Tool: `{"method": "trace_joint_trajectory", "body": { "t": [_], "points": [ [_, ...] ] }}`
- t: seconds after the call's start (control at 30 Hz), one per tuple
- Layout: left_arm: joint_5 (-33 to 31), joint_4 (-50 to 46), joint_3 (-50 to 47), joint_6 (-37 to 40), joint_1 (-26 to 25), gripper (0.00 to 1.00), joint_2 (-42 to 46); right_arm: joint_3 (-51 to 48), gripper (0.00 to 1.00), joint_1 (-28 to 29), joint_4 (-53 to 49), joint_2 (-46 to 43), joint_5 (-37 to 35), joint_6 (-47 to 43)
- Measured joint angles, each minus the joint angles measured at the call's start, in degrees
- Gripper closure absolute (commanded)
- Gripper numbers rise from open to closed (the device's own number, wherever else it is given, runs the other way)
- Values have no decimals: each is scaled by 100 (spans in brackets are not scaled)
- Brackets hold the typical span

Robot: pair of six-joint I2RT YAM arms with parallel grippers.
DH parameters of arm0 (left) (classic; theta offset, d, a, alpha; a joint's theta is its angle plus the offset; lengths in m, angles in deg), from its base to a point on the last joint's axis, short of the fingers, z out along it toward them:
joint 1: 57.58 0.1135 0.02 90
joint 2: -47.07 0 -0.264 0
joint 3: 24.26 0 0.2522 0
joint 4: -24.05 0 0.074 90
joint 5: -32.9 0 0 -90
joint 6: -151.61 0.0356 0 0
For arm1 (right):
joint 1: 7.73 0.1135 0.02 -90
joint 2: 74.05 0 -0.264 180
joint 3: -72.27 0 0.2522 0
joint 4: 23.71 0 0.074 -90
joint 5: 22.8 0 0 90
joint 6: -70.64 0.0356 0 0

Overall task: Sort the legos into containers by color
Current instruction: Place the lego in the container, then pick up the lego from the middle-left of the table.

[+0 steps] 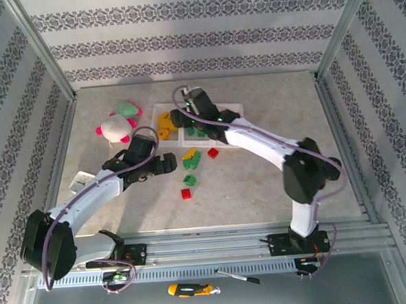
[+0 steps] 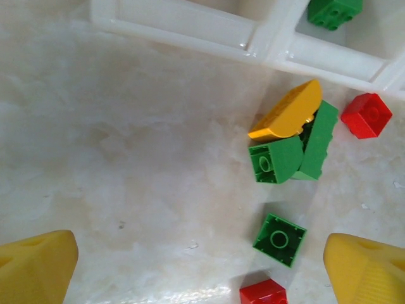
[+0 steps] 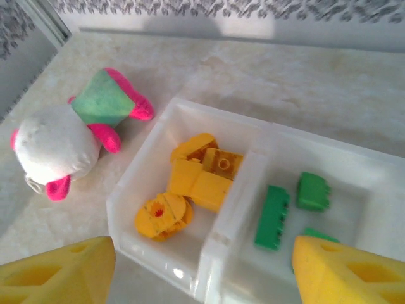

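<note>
Top external first, Ana says. What does it give that the wrist views do not?

Ben: The whole worktop. The containers stand at the middle of its far edge. The plush toy lies toward the far-left corner, and a small white tray sits at the left edge. An orange-black tool lies in front of the arm bases; any lettering on it is too small to read.

Ana: And the right wrist?

Ben: It looks down into the bins. The yellow legos lie in the end bin nearest the plush toy, the green legos in the next one. The right gripper hangs above them, fingers wide apart, nothing between.

Ana: The left wrist?

Ben: Loose bricks on the worktop, on the near side of the containers. A yellow piece leans on two green bricks. A red brick is just beside them, a green square lies apart, and a second red brick lies nearer still. The left gripper stands fully spread and holds nothing.
</note>
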Motion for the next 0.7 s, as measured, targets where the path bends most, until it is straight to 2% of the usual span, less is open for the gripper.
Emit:
{"method": "trace_joint_trajectory", "body": {
  "t": [0.17,0.37,0.53,0.7],
  "points": [
    [4,2,452,9,-378,0,-612,-1965,26,-37,361,-1762,-223,376],
    [22,-149,1014,122,-737,0,-1397,-3727,26,-37,192,-3346,-448,837],
    [133,-490,1530,302,-1082,3,-2079,-4304,27,-39,-256,-4299,-413,970],
    [323,-903,1939,402,-1220,11,-2597,-4542,28,-39,-745,-4981,164,695]
  ]
}}
